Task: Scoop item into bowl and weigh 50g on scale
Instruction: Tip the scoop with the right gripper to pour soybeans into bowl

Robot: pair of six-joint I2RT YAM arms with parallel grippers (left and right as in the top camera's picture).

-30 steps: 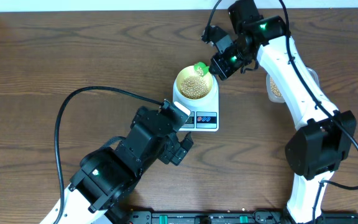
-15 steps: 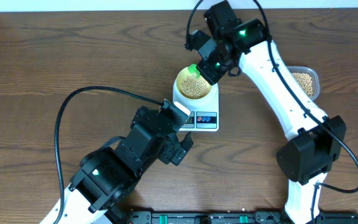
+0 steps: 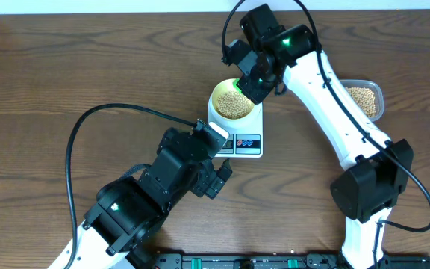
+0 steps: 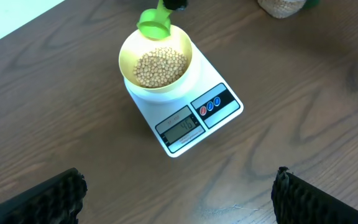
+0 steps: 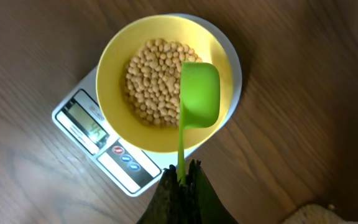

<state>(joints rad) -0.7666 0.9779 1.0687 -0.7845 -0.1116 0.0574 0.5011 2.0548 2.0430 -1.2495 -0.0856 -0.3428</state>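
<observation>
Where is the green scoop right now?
In the right wrist view, the green scoop hangs over the yellow bowl of beans on the white scale, at the bowl's edge nearest the right gripper, which is shut on its handle.

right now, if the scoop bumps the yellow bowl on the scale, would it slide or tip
Probably slide rather than tip: the bowl is wide, and the beans pooled in its bottom weigh it down. It only rests on the smooth scale top, so a push from the scoop may shift it. The loose round beans would likely roll inside.
</observation>
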